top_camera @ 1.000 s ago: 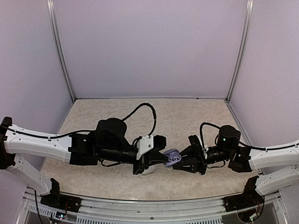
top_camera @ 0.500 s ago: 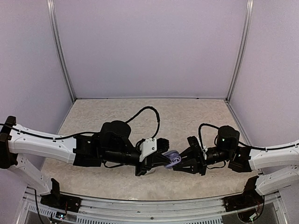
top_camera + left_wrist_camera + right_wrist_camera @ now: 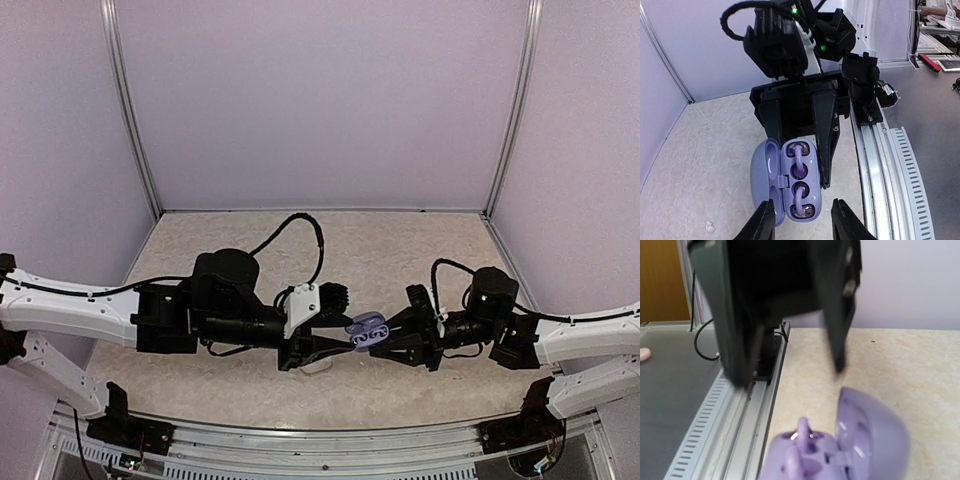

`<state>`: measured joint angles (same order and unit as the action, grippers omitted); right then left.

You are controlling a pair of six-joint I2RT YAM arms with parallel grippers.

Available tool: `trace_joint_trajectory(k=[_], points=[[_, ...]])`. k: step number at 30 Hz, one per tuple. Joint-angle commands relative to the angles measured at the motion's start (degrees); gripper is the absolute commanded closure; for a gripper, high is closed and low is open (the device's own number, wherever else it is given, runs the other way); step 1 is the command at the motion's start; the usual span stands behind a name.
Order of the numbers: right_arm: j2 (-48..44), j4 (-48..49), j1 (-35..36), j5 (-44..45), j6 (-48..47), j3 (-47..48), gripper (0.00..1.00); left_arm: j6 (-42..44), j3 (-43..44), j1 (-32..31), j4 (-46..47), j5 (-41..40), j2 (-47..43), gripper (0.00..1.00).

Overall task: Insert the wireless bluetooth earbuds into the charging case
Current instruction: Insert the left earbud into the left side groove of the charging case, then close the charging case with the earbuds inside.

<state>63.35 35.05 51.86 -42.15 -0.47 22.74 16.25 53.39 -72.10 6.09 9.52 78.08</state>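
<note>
A purple charging case (image 3: pixel 367 331) is held open above the table between the two arms. In the left wrist view the case (image 3: pixel 765 175) has its lid swung left. Two purple earbuds, the upper (image 3: pixel 799 162) and the lower (image 3: pixel 801 202), sit in its wells. My right gripper (image 3: pixel 388 341) is shut on the case, its black fingers (image 3: pixel 823 140) on either side. My left gripper (image 3: pixel 803 222) is open and empty, just short of the case, not touching it. In the right wrist view the case (image 3: pixel 860 440) fills the bottom. No grey or cream buds show.
A metal rail (image 3: pixel 885 165) runs along the table's near edge. A small white bit (image 3: pixel 710 227) lies on the speckled tabletop (image 3: pixel 400 250). The enclosure's walls stand at the back and sides.
My left gripper has drawn back to the left, off the case, and the case now shows whole. My right gripper still holds the case and has barely moved.
</note>
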Motion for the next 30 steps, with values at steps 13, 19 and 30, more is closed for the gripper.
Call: trace_joint_trajectory(k=[13, 19, 30], points=[[-0.8, 2.3, 0.6, -1.0, 2.4, 2.0, 1.0, -9.7, -6.5, 5.4, 8.4, 4.5, -4.7, 0.31], [0.0, 2.5, 0.6, -1.5, 2.8, 2.5, 1.0, -9.7, -5.0, 3.8, 9.1, 7.4, -0.2, 0.33], [1.5, 3.2, 0.5, -0.7, 3.1, 2.7, 1.0, -5.3, -3.9, -0.5, 9.2, 5.7, 0.4, 0.42]])
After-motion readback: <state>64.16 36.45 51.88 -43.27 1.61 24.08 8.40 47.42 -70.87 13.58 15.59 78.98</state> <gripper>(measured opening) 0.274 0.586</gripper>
